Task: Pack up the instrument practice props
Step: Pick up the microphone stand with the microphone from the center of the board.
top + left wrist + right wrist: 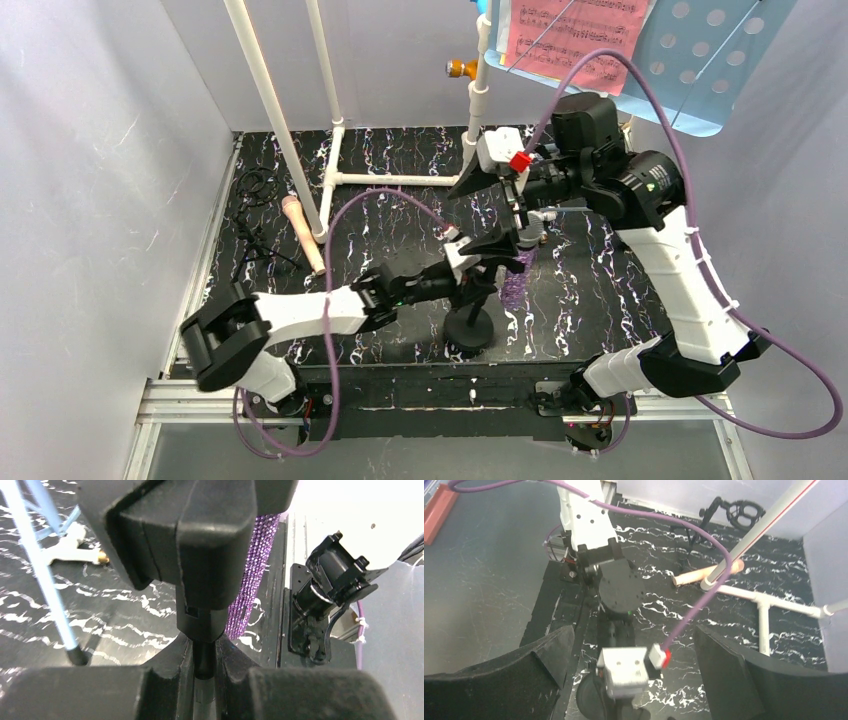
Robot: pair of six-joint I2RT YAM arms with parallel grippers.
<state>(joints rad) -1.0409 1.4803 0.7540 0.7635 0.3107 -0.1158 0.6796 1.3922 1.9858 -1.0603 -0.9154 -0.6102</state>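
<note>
The top view looks down from above and behind the arm bases over the table (600, 290). The left wrist view sits close behind its fingers (100, 695), low along the tabletop. The right wrist view looks down from higher, sharing the left arm (621, 590) and pipe frame (763, 625) with it

Glittery purple microphone (515, 283) near black mount (468, 328)

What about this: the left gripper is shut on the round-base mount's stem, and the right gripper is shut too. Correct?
Only the left gripper is shut on the round-base mount's stem; the right gripper is open, its fingers wide apart in the right wrist view.
</note>
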